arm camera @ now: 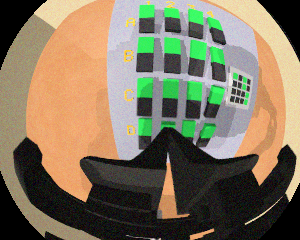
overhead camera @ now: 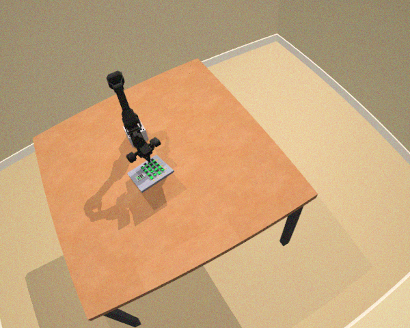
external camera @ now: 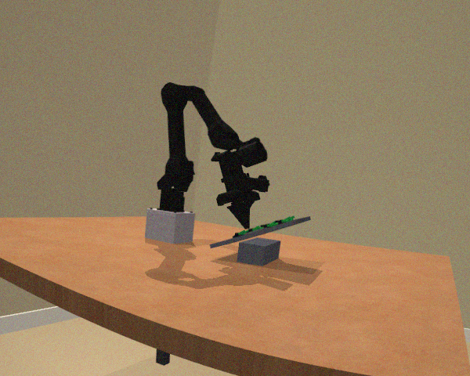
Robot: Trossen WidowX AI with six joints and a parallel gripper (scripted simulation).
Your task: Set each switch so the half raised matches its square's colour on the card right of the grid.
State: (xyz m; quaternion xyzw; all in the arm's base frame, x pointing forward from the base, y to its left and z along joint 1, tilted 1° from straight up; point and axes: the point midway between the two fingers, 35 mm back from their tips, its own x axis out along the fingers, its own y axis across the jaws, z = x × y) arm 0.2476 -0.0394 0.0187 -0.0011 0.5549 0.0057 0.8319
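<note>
The tilted grey panel [overhead camera: 141, 184] [external camera: 304, 219] [arm camera: 118, 75] carries a four-by-four grid of rocker switches, rows A to D, each with a green far half and a dark near half. My gripper [overhead camera: 149, 160] [external camera: 247, 227] [arm camera: 167, 131] is shut and empty. Its tip is at switch D2 in the near row and hides most of it; a green strip shows beyond the tip. Whether it touches is unclear. The small card [overhead camera: 139, 176] [arm camera: 239, 88] is right of the grid, with a green far-left square, several more green squares and many dark ones. Which switch halves are raised is hard to tell.
A grey block [external camera: 258, 251] stands under the panel. The arm's pale base box [external camera: 169, 225] stands on the wooden table [overhead camera: 216, 197] [external camera: 369, 307] behind the panel. Arm shadows fall across the table and panel.
</note>
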